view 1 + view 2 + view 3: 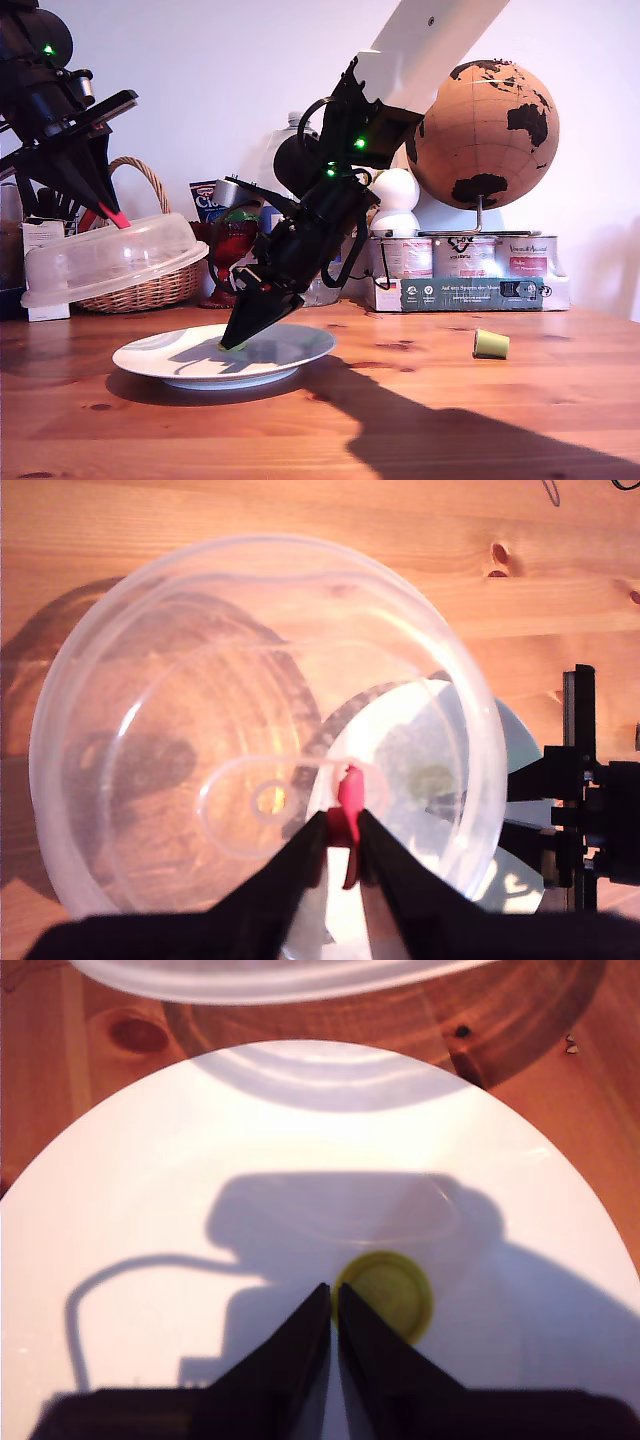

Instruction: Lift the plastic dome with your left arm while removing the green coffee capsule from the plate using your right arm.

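Note:
The plastic dome (110, 262) hangs tilted above the table at the exterior view's left, clear of the plate. My first gripper (342, 825), on the all-black arm, is shut on its red tab (349, 790). The white plate (170, 362) lies below and to the right of it. My second gripper (333, 1292), on the white-link arm, points steeply down with its tips at the plate (150, 1210), fingers shut and nothing between them. A small round green disc (385, 1295) lies right beside the tips. The green coffee capsule (490, 344) lies on its side on the table, at the exterior view's right.
A wicker basket (150, 290) stands behind the dome. Along the back are a red glass (232, 250), bottles, tins on a box (470, 265) and a cork globe (485, 135). Bare wood table (400, 420) lies between the plate and the capsule.

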Robot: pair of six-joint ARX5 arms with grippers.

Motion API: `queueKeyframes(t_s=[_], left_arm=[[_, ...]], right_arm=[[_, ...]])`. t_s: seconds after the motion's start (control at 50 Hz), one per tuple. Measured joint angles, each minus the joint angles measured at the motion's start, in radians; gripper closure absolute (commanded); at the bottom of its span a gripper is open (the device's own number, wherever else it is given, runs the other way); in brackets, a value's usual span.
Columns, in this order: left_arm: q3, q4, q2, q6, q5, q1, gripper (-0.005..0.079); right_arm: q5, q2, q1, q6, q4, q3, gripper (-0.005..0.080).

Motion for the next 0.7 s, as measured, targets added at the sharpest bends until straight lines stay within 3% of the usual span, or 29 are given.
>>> queueKeyframes(t_s=[0.5,0.7], left_arm=[[0.0,0.0,0.0,0.0,0.0,0.0,0.0764],[0.0,0.0,0.0,0.0,0.0,0.0,0.0764]], right_arm=[[0.019,0.0,0.001,0.041,-0.053,0.095,0.0763],[0.043,0.0,0.0,0.024,-0.081,0.095,0.057]])
